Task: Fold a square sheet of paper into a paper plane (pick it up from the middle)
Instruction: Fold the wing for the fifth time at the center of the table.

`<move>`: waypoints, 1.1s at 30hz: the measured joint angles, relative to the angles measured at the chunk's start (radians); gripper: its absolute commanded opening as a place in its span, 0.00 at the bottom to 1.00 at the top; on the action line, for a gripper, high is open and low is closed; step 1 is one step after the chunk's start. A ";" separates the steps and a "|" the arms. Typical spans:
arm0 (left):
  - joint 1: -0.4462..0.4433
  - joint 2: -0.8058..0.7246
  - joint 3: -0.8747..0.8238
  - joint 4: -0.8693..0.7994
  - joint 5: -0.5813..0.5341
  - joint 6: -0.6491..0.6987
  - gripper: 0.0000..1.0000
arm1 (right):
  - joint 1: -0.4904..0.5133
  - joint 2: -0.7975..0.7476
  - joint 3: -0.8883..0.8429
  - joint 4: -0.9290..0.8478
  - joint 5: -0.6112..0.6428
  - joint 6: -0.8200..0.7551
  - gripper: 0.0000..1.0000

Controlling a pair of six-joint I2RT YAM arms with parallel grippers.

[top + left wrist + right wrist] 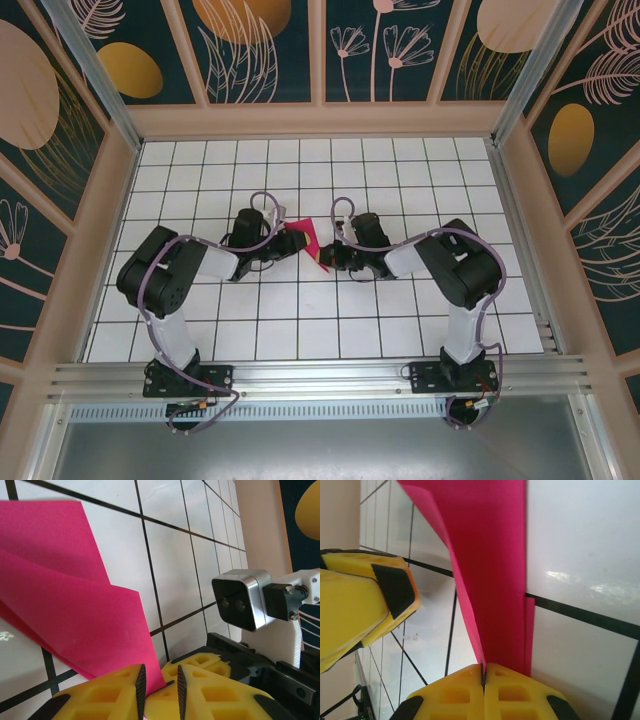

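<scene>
The paper [308, 240], folded into layers, is held up over the middle of the gridded worktop [300, 330], between the two arms. The right pincer [483, 666] is clenched on it: its yellow fingers [520, 690] meet with no gap, and the pink edge runs straight down into the seam between them. From there the paper rises away as a long narrow strip with a crease along it. The left pincer [161, 667] stands narrowly parted, black pads [141, 687] apart. A corner of the paper shows in that gap, close by one pad; whether it touches I cannot tell.
</scene>
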 measured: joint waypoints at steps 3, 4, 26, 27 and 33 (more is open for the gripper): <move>-0.004 0.018 0.011 0.001 0.000 0.000 0.25 | 0.000 0.008 0.018 -0.019 -0.002 0.003 0.00; -0.004 0.023 0.015 0.001 0.001 -0.001 0.24 | 0.000 0.010 0.022 -0.023 -0.005 0.003 0.00; -0.010 0.096 0.103 -0.124 -0.020 0.000 0.19 | -0.005 0.023 0.067 -0.098 -0.027 0.002 0.08; -0.010 0.096 0.106 -0.134 -0.022 0.000 0.18 | -0.005 0.023 0.071 -0.105 -0.028 0.002 0.10; -0.010 0.096 0.134 -0.196 -0.028 0.000 0.17 | -0.005 0.023 0.094 -0.135 -0.047 0.000 0.19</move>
